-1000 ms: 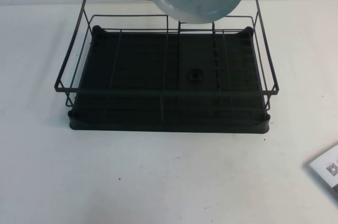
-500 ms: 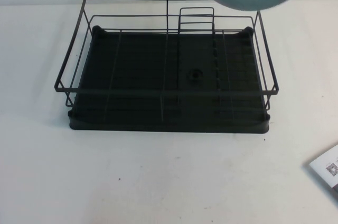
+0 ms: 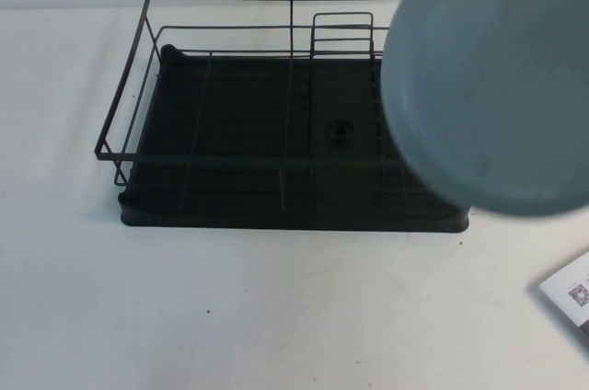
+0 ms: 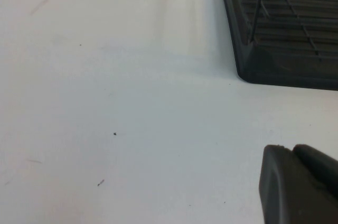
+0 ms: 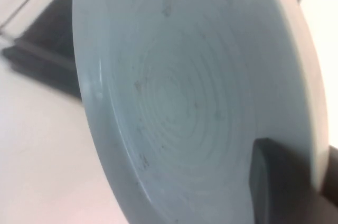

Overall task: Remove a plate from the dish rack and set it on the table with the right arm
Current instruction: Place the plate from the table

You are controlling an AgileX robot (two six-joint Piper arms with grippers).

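Nearest to us in the high view, the plain white table [image 3: 276, 307] fills the lower half of the frame, matte and marked with a few tiny dark specks. A white printed card [image 3: 571, 296] with a small code pattern lies at the lower right edge.

Since the earlier frames the round pale grey-blue plate [image 3: 492, 86] has swung from the top centre of the frame to the right side. It now looms large, lifted off the table and covering the right end of the large rectangular black wire-frame dish rack [image 3: 230, 123]. The rack itself has not moved.

The plate looks smooth and glazed, with a raised rim. Only the right wrist view shows its face: faint concentric rings and scattered specks on the plate [image 5: 174, 92], with one dark finger [image 5: 272, 182] of the right gripper [image 5: 288, 182] pressed against its rim at the lower right. We take the jaws to be clamped on that rim, as the other finger shows beyond it at the right edge.

The rack has thin wire walls, a ribbed black tray base, and a small wire divider loop [image 3: 342, 33] at the upper centre.

The left wrist view alone shows the left gripper [image 4: 301, 184], a dark rounded mass at the lower right, above bare table near a rack corner. Its fingers are closed.
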